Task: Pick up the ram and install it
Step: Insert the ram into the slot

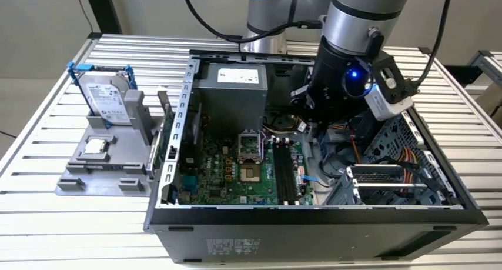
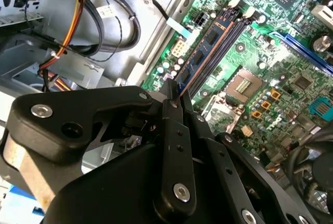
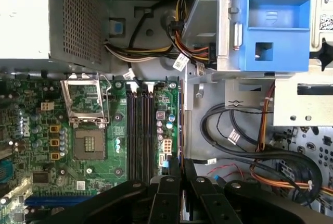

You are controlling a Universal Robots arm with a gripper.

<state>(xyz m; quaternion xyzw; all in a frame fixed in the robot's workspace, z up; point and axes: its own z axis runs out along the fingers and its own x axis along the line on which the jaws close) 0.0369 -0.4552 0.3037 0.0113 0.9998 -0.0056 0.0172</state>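
One slip and we crack the ram [image 2: 205, 52] (gripper [image 2: 174, 96] clenched on it) if misaligned with the slots [image 3: 139, 130].

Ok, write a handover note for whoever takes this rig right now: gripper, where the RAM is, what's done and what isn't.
Gripper: shut on the ram, holding it near its middle, inside the open computer case.
Ram: edge-down by the motherboard's edge, parallel to the long black memory slots but off to one side.
Done: ram picked up and brought into the case.
Left: it is not yet seated; the slots look empty in the first wrist view.
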